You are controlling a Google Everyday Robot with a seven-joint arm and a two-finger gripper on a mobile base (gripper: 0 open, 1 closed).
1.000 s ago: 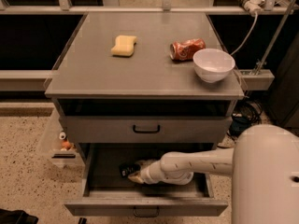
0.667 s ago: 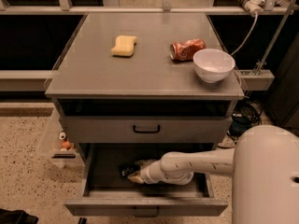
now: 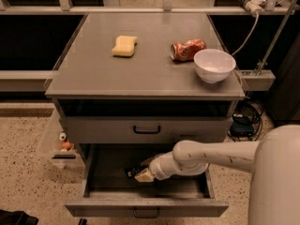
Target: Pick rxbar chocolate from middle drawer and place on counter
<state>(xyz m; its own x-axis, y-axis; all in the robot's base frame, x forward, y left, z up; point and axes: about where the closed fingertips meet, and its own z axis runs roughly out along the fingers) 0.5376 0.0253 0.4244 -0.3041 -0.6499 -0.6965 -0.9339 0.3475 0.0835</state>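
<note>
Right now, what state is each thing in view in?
Wide grey metal middle drawer: pulled open.
Grey upper drawer: shut.
Gripper: down inside middle drawer.
Small black wrapped rxbar chocolate: in middle drawer, by gripper.
Crushed red can: lying sideways on flat grey counter.
Round white bowl: upright.
Yellow sponge: lying flat.

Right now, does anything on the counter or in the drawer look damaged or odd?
Only the red can, crushed and lying on its side beside the white bowl on the counter. The gripper is in the open middle drawer at the rxbar chocolate.
</note>
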